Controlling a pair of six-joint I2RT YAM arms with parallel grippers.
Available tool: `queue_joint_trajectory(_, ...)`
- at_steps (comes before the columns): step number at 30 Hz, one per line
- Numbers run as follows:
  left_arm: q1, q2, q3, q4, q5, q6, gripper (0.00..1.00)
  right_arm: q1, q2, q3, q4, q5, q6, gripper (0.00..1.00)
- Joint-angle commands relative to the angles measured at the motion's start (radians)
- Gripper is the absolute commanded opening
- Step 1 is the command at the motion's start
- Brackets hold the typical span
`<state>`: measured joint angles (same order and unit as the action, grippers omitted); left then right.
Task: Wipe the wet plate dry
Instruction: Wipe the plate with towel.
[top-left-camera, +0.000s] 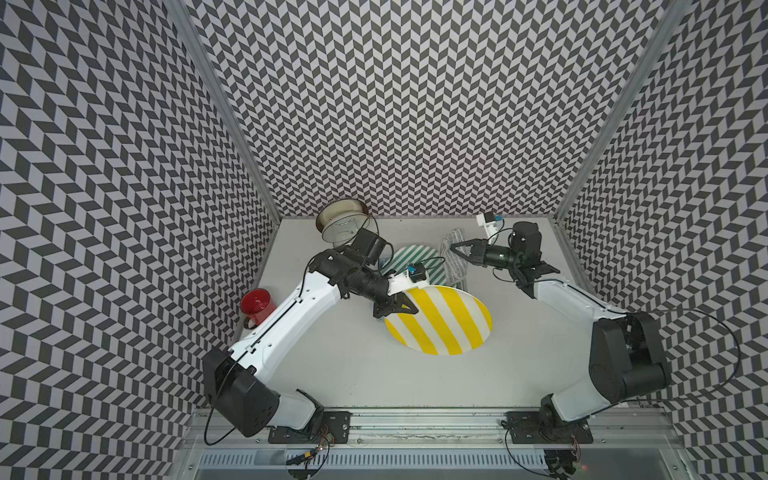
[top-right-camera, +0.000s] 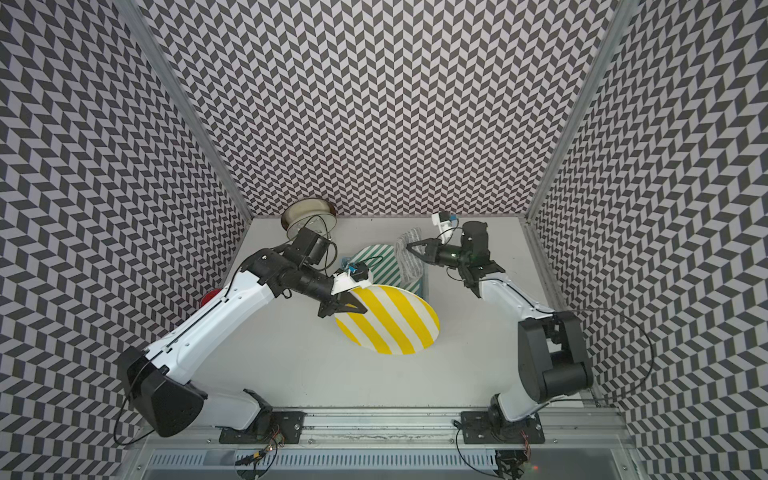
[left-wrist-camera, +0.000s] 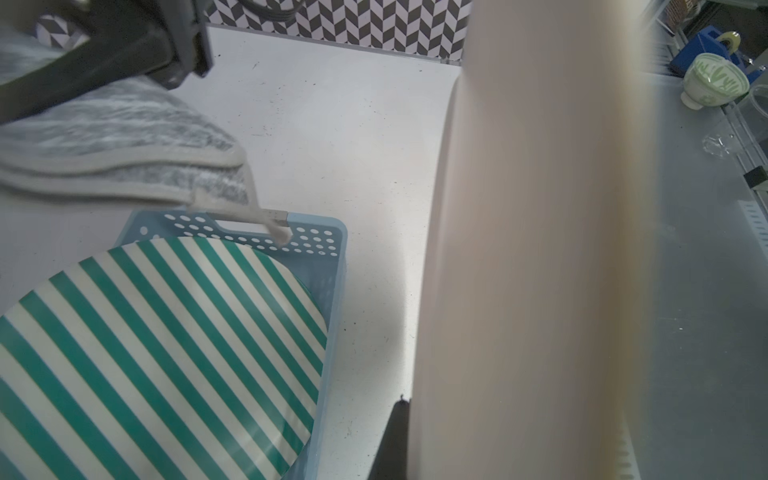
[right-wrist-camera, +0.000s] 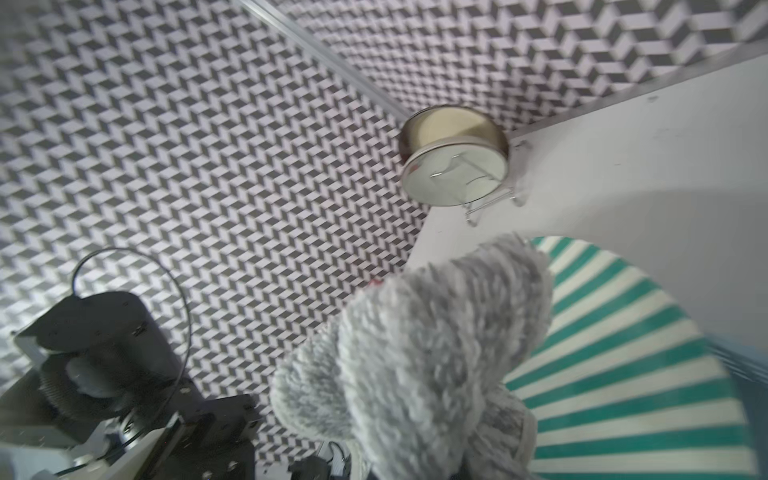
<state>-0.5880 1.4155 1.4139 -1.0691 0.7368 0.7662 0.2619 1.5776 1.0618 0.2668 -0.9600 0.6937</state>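
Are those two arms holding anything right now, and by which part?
Left fingers pinch the yellow striped plate by its rim; right fingers clamp the grey cloth by a bunched end.

A red mug (top-left-camera: 257, 305) is seen standing near the left edge of the white table (top-left-camera: 332, 374), its handle turned toward the near side. A brass-coloured round tin (top-left-camera: 341, 222) is set in the back left corner (tipped on its side, clear face outward). A green-and-white striped plate (top-left-camera: 415, 255) is laid in a pale blue perforated basket (left-wrist-camera: 332, 266). The booth is lined with chevron-patterned walls (top-left-camera: 415, 104). Beyond the table, in the left wrist view, a green-patterned bowl (left-wrist-camera: 715, 81) is made out beside a blue block (left-wrist-camera: 698, 45).
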Motion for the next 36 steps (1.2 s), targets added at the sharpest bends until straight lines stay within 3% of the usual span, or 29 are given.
queue_joint_trajectory(1, -0.036, -0.003, 0.007, 0.046, 0.013, -0.006, 0.0, 0.08, 0.032, 0.053, 0.075, -0.158, -0.033, 0.0)
queue_joint_trajectory(7, -0.067, 0.003, 0.007, 0.091, -0.046, -0.035, 0.0, 0.161, 0.042, 0.084, 0.085, -0.266, -0.03, 0.0)
queue_joint_trajectory(14, -0.067, 0.008, 0.03, 0.101, -0.084, -0.046, 0.0, 0.179, 0.004, 0.072, 0.134, -0.339, 0.02, 0.0)
queue_joint_trajectory(36, -0.016, -0.004, 0.052, 0.141, -0.118, -0.079, 0.0, 0.199, -0.045, 0.034, 0.095, -0.369, -0.038, 0.0)
